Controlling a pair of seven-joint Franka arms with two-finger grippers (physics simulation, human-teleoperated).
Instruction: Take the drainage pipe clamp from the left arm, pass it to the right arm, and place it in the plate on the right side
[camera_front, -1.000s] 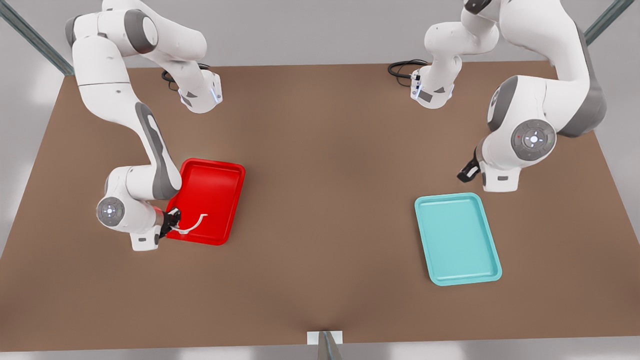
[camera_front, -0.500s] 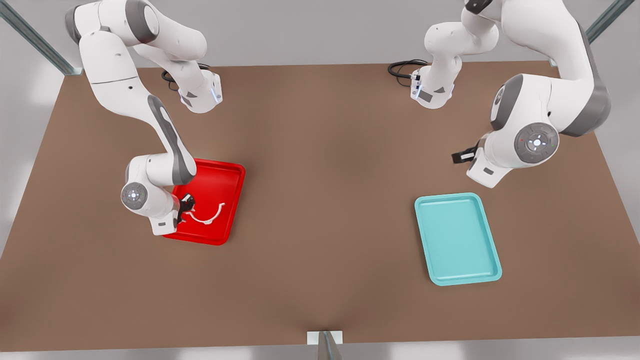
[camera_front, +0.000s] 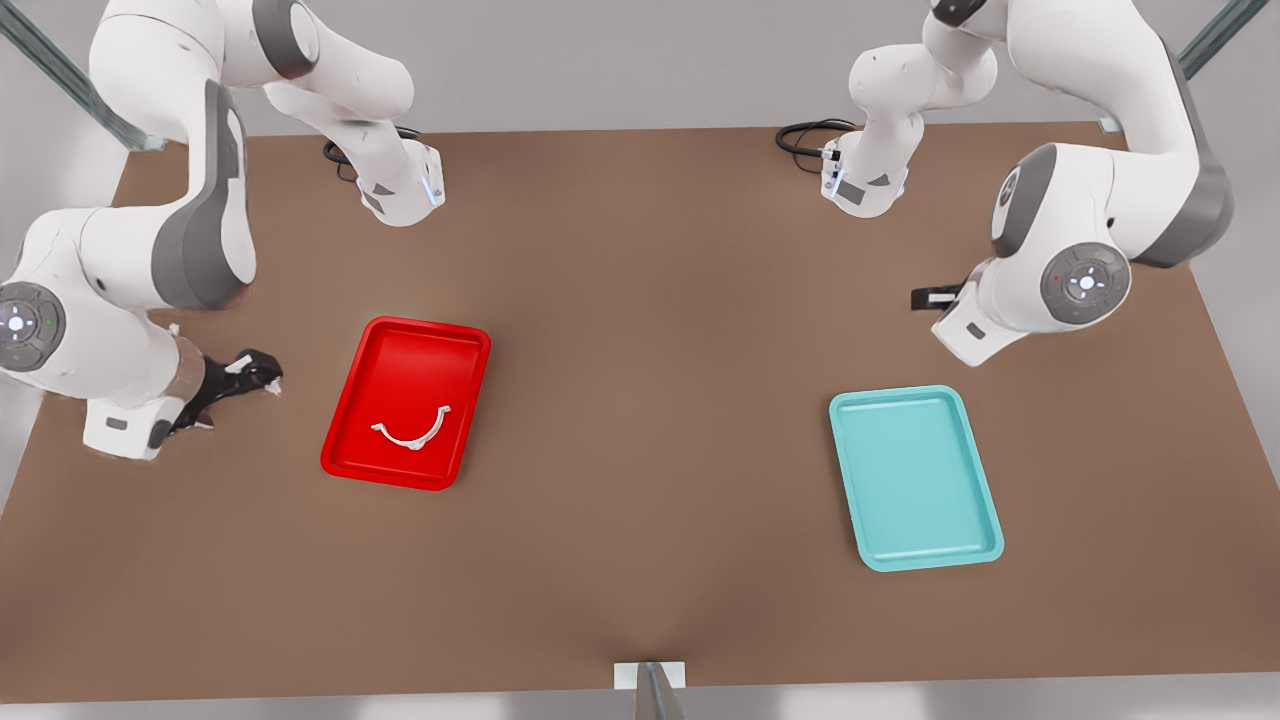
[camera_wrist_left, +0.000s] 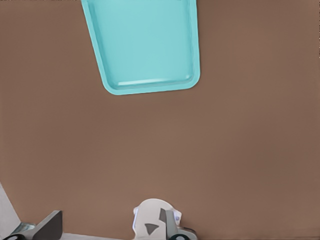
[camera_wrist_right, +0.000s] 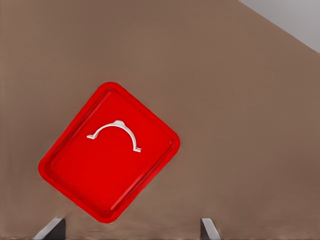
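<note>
The white C-shaped drainage pipe clamp (camera_front: 410, 435) lies flat inside the red plate (camera_front: 420, 365), which sits toward the front view's left. From the right wrist view the clamp (camera_wrist_right: 117, 128) rests free in the plate (camera_wrist_right: 100, 182). My right gripper (camera_front: 245, 376) hangs open and holds nothing, well off the plate toward the front view's left. Its two fingertips (camera_wrist_right: 51, 227) stand wide apart. My left gripper (camera_front: 927, 297) waits at the front view's right, beyond the teal tray, open, with both fingers (camera_wrist_left: 47, 227) in its wrist view.
A teal tray (camera_front: 915, 478) lies on the brown table (camera_front: 650, 400) at the front view's right, also in the left wrist view as the teal tray (camera_wrist_left: 145, 45). Both arm bases (camera_front: 400, 195) and cables stand along the far edge.
The right gripper let go of the clamp in the red plate and drew back toward the front view's left. The left arm shifted slightly upward.
</note>
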